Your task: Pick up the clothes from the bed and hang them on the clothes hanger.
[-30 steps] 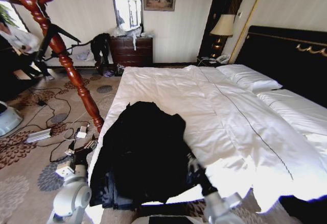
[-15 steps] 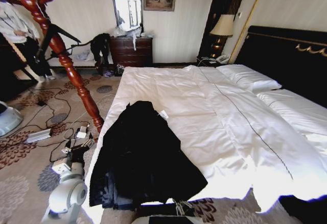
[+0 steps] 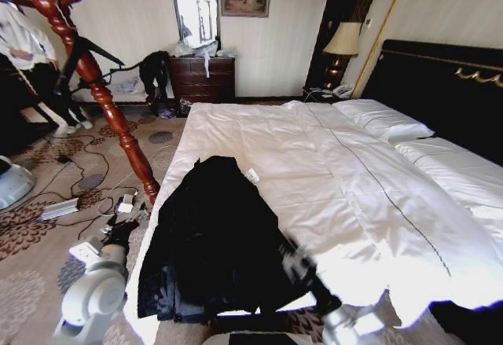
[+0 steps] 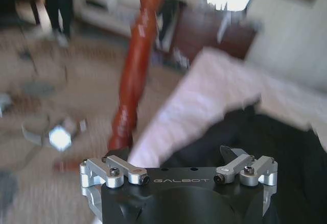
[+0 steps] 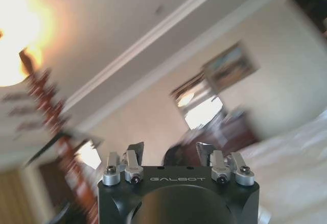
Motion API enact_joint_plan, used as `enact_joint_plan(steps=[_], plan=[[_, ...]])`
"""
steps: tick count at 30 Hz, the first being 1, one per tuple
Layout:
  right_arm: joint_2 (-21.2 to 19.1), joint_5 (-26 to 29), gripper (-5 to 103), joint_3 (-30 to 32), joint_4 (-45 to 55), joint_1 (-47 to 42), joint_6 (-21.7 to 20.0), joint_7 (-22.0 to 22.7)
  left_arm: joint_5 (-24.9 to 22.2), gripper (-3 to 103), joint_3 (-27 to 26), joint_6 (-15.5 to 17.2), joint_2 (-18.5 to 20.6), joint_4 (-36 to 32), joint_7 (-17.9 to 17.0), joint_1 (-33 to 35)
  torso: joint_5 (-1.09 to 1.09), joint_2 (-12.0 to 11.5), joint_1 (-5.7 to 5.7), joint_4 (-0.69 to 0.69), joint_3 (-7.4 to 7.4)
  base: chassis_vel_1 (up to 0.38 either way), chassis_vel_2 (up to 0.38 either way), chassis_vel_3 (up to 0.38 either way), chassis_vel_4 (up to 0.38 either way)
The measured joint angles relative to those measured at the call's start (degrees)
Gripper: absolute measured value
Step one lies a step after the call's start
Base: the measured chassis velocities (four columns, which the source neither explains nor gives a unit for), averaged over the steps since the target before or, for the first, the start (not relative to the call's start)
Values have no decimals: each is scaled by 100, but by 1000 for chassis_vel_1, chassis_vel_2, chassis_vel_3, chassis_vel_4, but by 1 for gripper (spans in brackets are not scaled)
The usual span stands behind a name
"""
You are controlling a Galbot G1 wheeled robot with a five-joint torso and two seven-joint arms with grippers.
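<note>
Jacket sprawls at the bed's near edge; both claws are empty, the left gaping wide beside the stand, the right half open beside the jacket.

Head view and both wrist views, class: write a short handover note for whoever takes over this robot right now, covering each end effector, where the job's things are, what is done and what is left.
Left end effector: open, holding nothing, low beside the bed's near left corner, facing the coat stand.
Right end effector: open, holding nothing, at the near edge of the bed beside the jacket, pointing up toward the ceiling.
Jacket: lying flat on the white bed, near its left edge, hem hanging over the foot.
Coat stand: on the carpet left of the bed, tilted in the head view.
Done: the jacket's right side spread out on the bed.
Left: grasp the jacket, lift it and hang it on a peg.
</note>
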Motion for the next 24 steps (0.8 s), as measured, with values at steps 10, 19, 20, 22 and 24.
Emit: enact_joint_plan(steps=[10,19,20,22,24], plan=[[605,624,94,1084,-98,933,-594,1318,-230,100,960,834,11,-290,-1722,1026,0,0,0,3,0,0,0,0,0],[1075,406,100,999,-97,892,-741,1487,844,100,385,239,233,508,-1189,1106,-2,-1,0,1,0,0,0,0,0],[1092,390,100,969,-99,892,-754,1498,761,100,356,129,236,572,-1036,1121,-3,0,0,2,0,0,0,0,0],[1100,378,100,956,-102,891,-759,1502,637,100,338,56,227,570,-959,1125,-2,0,0,3,0,0,0,0,0],[1109,349,100,938,-114,873,-772,1517,122,100,267,-130,159,371,-740,1097,-1,0,0,2,0,0,0,0,0]])
